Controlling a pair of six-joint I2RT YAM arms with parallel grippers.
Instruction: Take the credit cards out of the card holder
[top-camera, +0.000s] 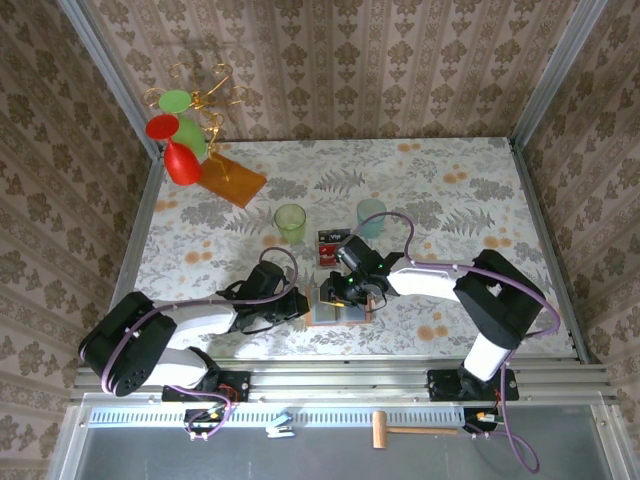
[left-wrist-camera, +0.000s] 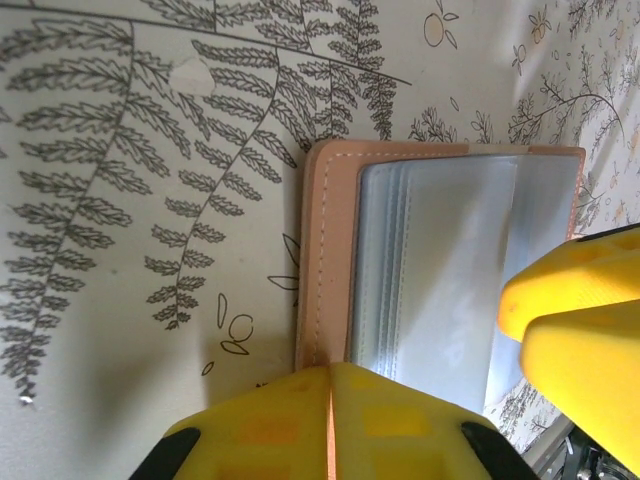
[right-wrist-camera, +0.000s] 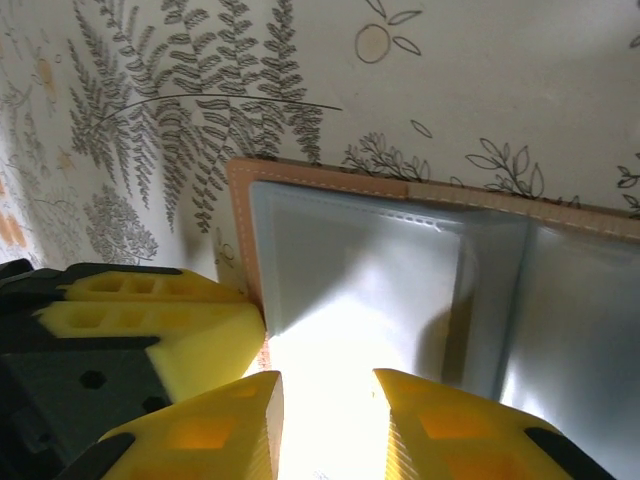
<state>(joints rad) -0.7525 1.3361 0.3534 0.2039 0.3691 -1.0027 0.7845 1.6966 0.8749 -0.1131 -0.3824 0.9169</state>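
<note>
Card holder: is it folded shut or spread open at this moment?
Spread open. The card holder lies flat on the table, with its grey-blue inner panels facing up inside the tan border.

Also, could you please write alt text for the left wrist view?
The left gripper, its yellow fingers shut, pinches the tan edge of the open card holder, lying flat on the fern-patterned table. The right gripper reaches over its grey-blue panels from the right.

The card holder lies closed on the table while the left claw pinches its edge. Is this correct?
Not quite: the holder lies open, and the left wrist view shows its grey inner panels. The left claw does pinch its edge.
</note>
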